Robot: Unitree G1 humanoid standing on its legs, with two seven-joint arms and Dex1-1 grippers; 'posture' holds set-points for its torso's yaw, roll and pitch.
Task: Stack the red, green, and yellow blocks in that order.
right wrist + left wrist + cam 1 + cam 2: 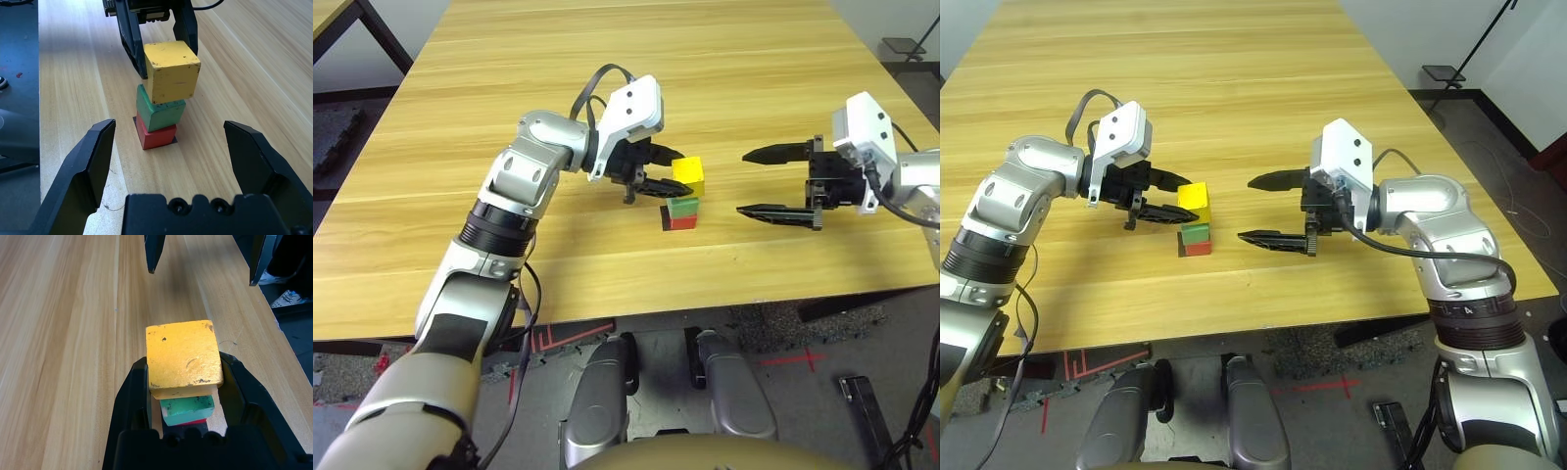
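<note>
The yellow block (172,71), judged light, rigid and matte, is clamped by its side faces in the left pincer (656,172) at frame centre; the right pincer (1265,209) is held apart.

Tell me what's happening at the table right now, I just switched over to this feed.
The left gripper is shut on the yellow block and holds it just above the green block, which sits on the red block. The yellow block looks offset from the green one beneath it and has not been let go. The right gripper waits open beside the stack, touching nothing. The stack stands on a flat black marker on the wooden table.
</note>
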